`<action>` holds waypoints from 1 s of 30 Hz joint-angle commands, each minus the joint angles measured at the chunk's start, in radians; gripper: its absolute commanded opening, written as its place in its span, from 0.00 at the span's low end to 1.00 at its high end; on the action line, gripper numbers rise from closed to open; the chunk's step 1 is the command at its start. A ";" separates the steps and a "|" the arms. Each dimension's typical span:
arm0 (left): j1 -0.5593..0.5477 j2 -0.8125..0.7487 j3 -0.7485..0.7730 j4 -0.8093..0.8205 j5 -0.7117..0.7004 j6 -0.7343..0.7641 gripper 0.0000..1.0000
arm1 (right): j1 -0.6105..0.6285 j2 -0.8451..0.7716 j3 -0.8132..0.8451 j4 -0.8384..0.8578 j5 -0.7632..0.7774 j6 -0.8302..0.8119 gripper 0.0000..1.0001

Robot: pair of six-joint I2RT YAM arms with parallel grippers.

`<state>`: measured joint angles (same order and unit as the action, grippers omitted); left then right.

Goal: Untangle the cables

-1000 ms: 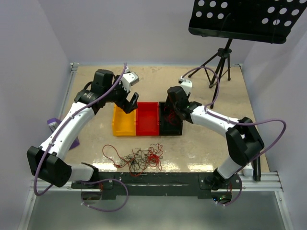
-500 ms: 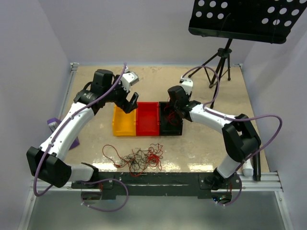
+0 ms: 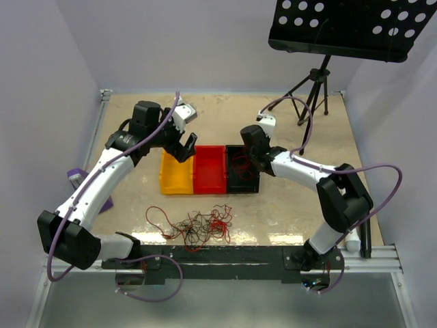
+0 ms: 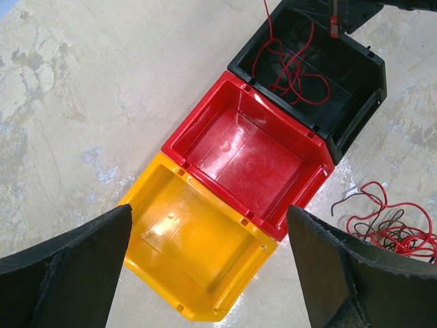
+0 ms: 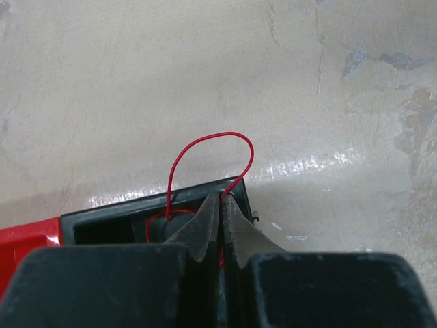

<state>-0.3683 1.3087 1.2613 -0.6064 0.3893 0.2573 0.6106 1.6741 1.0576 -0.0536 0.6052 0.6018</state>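
Cables: thin red and dark wires, one tangled heap on the table near its front edge; right gripper: closed, tips pinching a red wire that trailed into the black bin; left gripper: spread wide, empty, above the yellow bin and red bin.

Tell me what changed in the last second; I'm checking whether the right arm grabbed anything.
The right gripper edged slightly away and closed on a red wire at the far rim of the black bin. The left gripper stayed open above the yellow bin; the tangle did not move.
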 commanded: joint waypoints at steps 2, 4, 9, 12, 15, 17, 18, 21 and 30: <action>0.006 -0.040 -0.016 0.054 -0.007 -0.001 1.00 | 0.001 -0.099 -0.039 0.040 -0.024 -0.010 0.00; 0.006 -0.042 -0.020 0.059 -0.010 -0.004 1.00 | 0.006 -0.120 -0.060 0.038 -0.053 -0.004 0.00; 0.006 -0.049 -0.022 0.074 -0.012 -0.013 1.00 | 0.083 -0.172 -0.142 0.049 -0.087 0.032 0.00; 0.006 -0.048 -0.026 0.079 -0.009 -0.021 1.00 | 0.139 -0.182 -0.174 0.047 -0.088 0.053 0.00; 0.006 -0.046 -0.031 0.082 -0.007 -0.026 1.00 | 0.161 -0.171 -0.200 0.074 -0.099 0.081 0.00; 0.006 -0.049 -0.031 0.083 -0.007 -0.023 1.00 | 0.161 -0.163 -0.225 0.084 -0.111 0.102 0.00; 0.005 -0.052 -0.033 0.082 -0.006 -0.024 1.00 | 0.161 -0.160 -0.232 0.086 -0.125 0.113 0.00; 0.006 -0.055 -0.036 0.080 -0.007 -0.020 1.00 | 0.158 -0.113 -0.219 0.077 -0.113 0.122 0.00; 0.005 -0.083 -0.051 0.080 -0.023 -0.023 1.00 | 0.126 0.036 -0.070 0.067 -0.137 0.082 0.04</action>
<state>-0.3676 1.2697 1.2198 -0.5610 0.3840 0.2459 0.7506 1.7081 0.8909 -0.0051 0.4839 0.6975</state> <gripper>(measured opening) 0.997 0.014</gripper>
